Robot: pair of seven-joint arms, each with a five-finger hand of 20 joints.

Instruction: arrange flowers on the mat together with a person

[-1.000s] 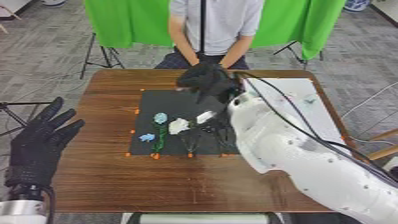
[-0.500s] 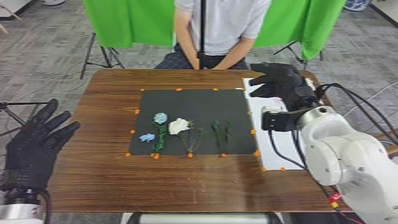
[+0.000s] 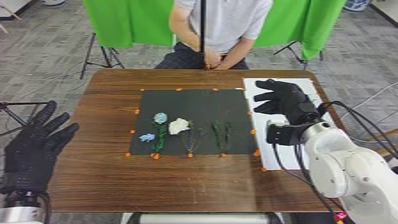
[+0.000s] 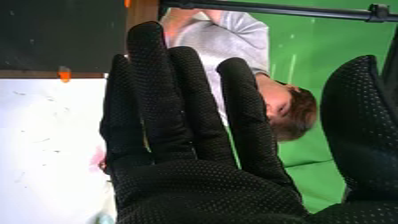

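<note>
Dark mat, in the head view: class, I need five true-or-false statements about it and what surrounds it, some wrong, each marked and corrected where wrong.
1. The white flower lies on the dark mat. True.
2. The two blue flowers lie on the white sheet. False: both, the upper and the lower, are on the mat, left of the white flower.
3. The right hand is over the white sheet. True.
4. The left hand is curled round a stem. False: the left hand is open and holds nothing.
5. The person's hands are arranging the blue flowers. False: they are beyond the table's far edge, touching no flower.
</note>
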